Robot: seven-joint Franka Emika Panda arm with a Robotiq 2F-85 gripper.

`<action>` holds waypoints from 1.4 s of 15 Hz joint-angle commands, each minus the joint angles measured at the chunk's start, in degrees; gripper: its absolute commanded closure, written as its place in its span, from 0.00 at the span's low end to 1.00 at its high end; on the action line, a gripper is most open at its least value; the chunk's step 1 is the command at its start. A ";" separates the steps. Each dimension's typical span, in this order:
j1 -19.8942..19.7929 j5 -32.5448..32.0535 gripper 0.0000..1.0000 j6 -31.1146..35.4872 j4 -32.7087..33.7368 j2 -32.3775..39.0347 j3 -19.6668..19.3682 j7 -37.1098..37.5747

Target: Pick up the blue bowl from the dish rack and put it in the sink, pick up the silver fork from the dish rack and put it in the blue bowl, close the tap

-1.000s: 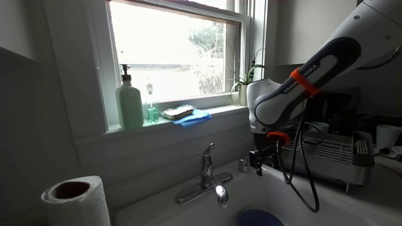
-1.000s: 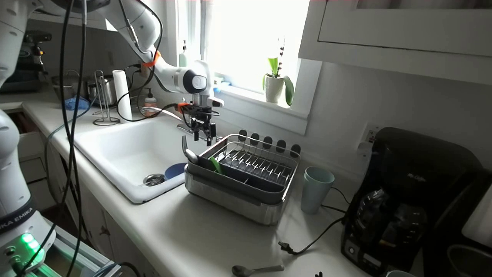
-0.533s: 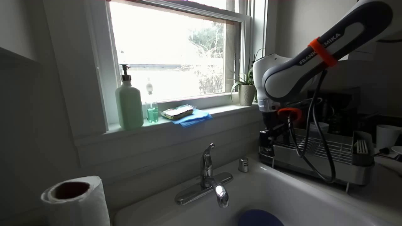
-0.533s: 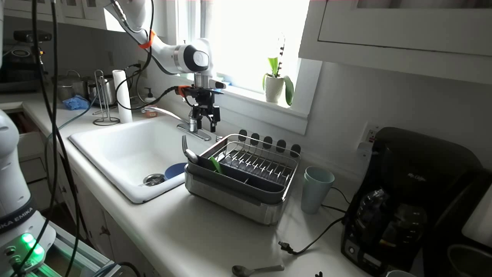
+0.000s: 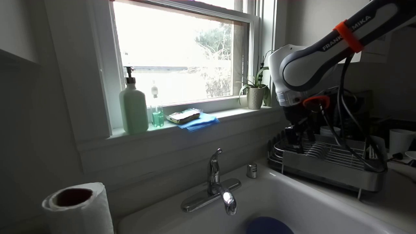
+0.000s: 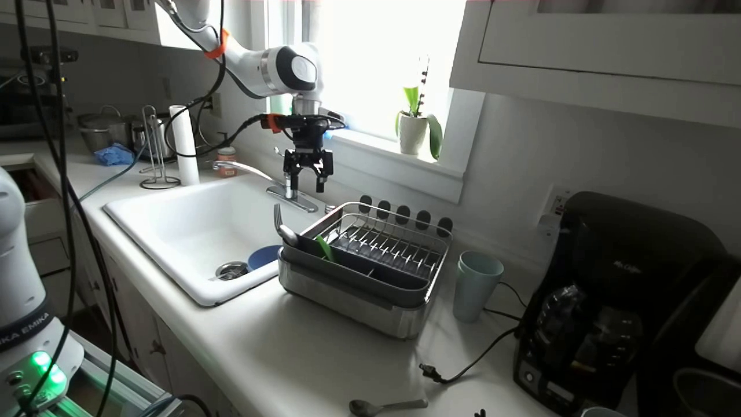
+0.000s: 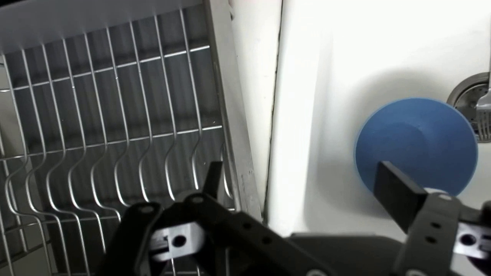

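Note:
The blue bowl (image 7: 416, 142) sits upright and empty in the sink (image 6: 173, 263), beside the drain. It also shows partly in both exterior views (image 6: 264, 256) (image 5: 268, 226). A silver fork (image 6: 278, 216) stands prongs up in the holder of the dish rack (image 6: 347, 289). Another fork (image 7: 484, 111) lies over the drain. The chrome tap (image 5: 214, 172) stands behind the sink with its lever upright. My gripper (image 6: 307, 186) is open and empty, raised above the rack and sink edge. In the wrist view, my gripper (image 7: 299, 165) has one finger over the rack's side, the other over the bowl.
A green utensil (image 6: 325, 249) stands in the rack's holder. Cups (image 6: 477, 284), a coffee maker (image 6: 613, 301) and a spoon (image 6: 385, 407) are on the counter. A paper roll (image 5: 79, 211) stands left of the tap. Bottles (image 5: 134, 107) and a plant (image 5: 255, 97) line the sill.
My gripper has risen and moved away from the tap toward the dish rack, turning slightly. It stays open. The bowl, forks and tap have not moved.

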 commanded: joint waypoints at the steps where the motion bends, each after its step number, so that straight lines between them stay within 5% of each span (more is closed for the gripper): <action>1: -1.21 -0.23 0.00 -0.15 0.03 -0.03 1.30 -0.08; 6: -1.47 -4.02 0.00 -0.37 -0.64 -0.91 1.02 -2.53; 16: -5.76 -1.17 0.00 -11.92 -4.78 -8.00 0.85 -19.31; 21: -5.98 -0.59 0.00 -15.36 -8.99 -11.80 0.63 -21.84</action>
